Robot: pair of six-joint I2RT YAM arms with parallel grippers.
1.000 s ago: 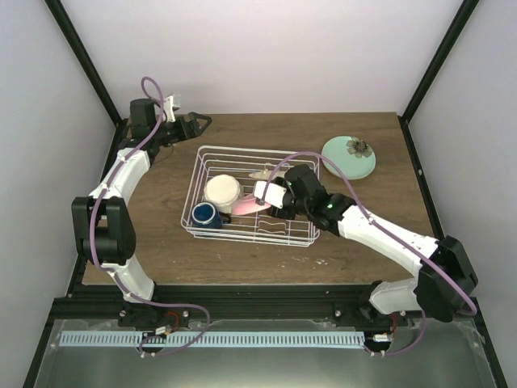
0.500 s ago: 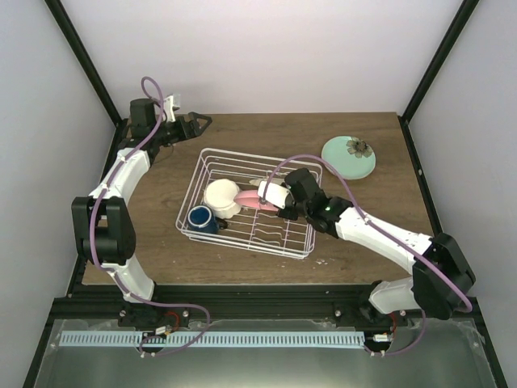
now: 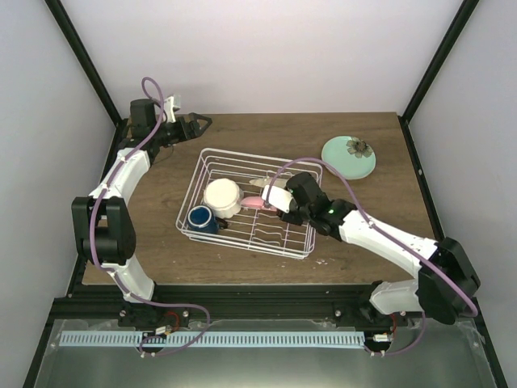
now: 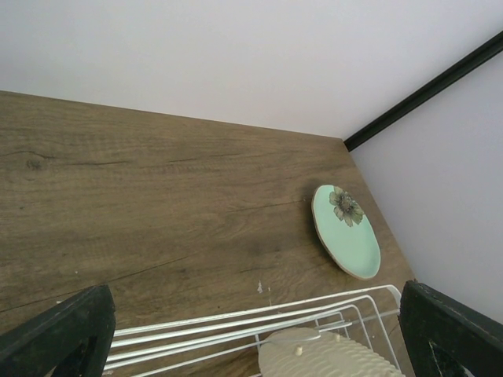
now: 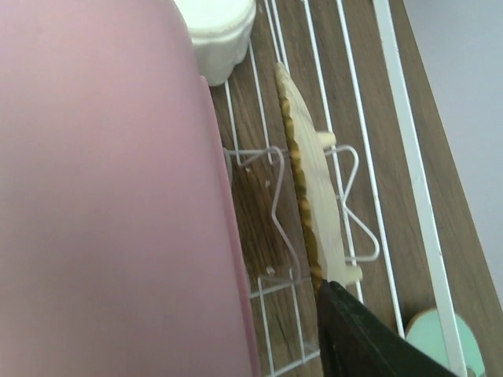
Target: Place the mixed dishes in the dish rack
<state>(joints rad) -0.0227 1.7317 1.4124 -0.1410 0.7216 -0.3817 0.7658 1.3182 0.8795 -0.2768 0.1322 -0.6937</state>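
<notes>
The white wire dish rack (image 3: 242, 245) sits mid-table. In it are the dark blue mug (image 3: 200, 218), the cream bowl (image 3: 222, 196) and the yellow plate (image 3: 262, 179), which stands on edge in a slot. My right gripper (image 3: 275, 202) reaches into the rack, partly open around the pink plate (image 3: 252, 202). In the right wrist view the pink plate (image 5: 102, 196) fills the left half, beside the yellow plate's edge (image 5: 310, 204); one dark finger (image 5: 369, 338) shows. The pale green plate (image 3: 348, 156) lies on the table at the back right. My left gripper (image 3: 196, 124) is open and empty beyond the rack's far left corner.
The left wrist view shows the rack's far rail (image 4: 236, 318), the yellow plate's ribbed back (image 4: 330, 357) and the green plate (image 4: 346, 232). Black frame posts and white walls close off the table's back and sides.
My right gripper has shifted the pink plate slightly in the rack's middle, close to the bowl. The rack has turned slightly. The left arm has not moved.
</notes>
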